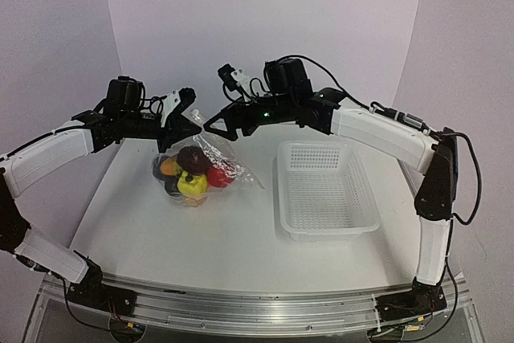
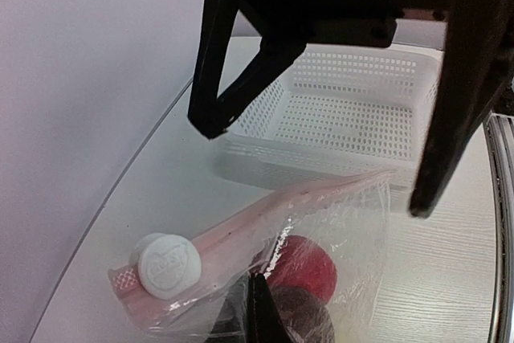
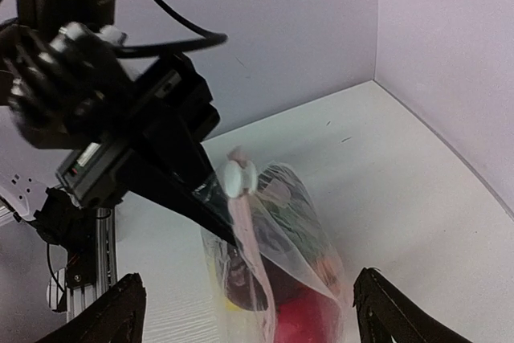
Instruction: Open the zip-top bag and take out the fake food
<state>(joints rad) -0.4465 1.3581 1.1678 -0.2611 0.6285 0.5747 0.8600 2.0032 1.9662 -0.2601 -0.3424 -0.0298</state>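
No legible text or labels

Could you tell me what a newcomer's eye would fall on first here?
The colourful fake food stands out, bunched inside the clear zip-top bag left of centre. The left gripper pinches the bag's top by its white slider, the open right gripper facing it; a white mesh basket sits to the right.

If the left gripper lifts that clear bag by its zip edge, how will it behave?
The zip-top bag will probably sag rather than hold shape: its film is crinkled and hangs loose below where the left gripper pinches it. The fake food bunches at the bottom, so it is likely bottom-heavy and may swing.
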